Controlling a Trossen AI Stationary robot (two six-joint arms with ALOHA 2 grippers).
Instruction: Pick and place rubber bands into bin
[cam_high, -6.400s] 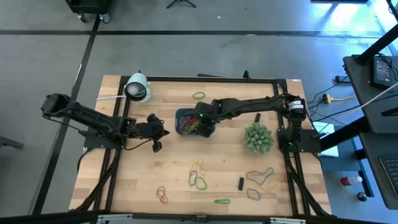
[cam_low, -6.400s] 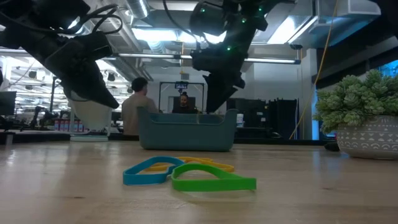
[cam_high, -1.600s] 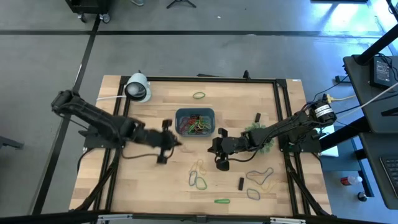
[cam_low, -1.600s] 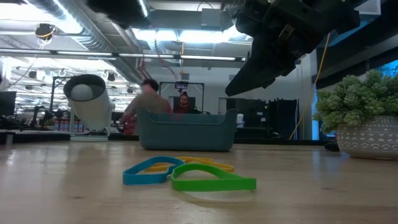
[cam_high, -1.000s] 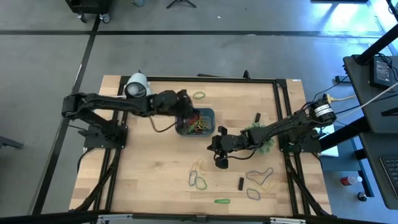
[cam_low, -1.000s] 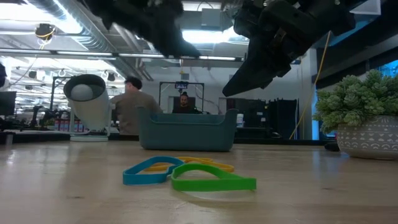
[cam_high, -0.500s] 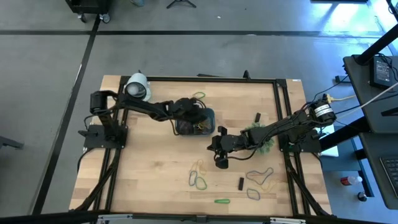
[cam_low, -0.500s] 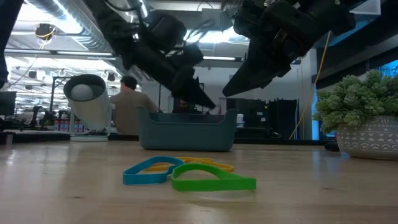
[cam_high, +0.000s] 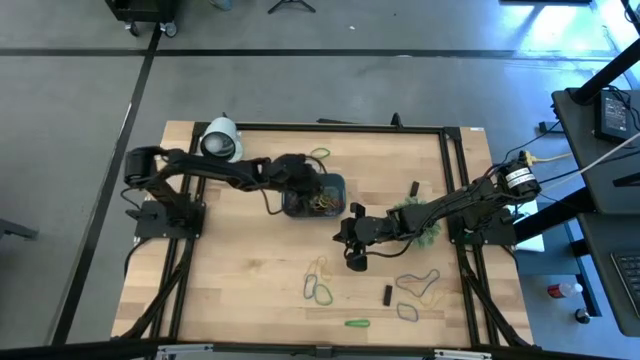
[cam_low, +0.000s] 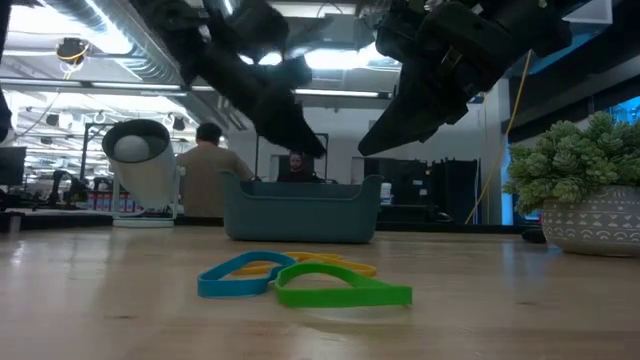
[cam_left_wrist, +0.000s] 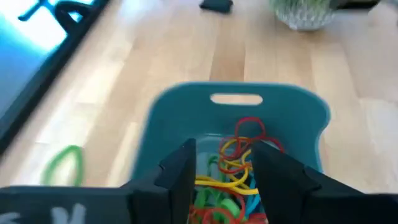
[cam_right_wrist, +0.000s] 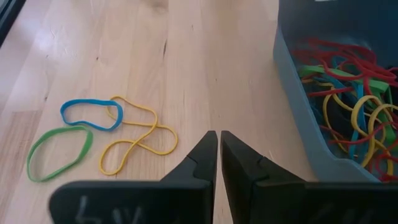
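White dome at table's far-left corner; potted plant right; black blocks scattered

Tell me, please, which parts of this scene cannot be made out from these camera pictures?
- High view: the left gripper and arm cover much of the bin, hiding most rubber bands inside.
- Low view: the bin's wall hides its contents, and both grippers are dark shapes against ceiling lights, fingers unreadable.
- Left wrist view: its own fingers block the bin's near part.
- Right wrist view: the picture edge cuts the bin off; the right gripper holds nothing.
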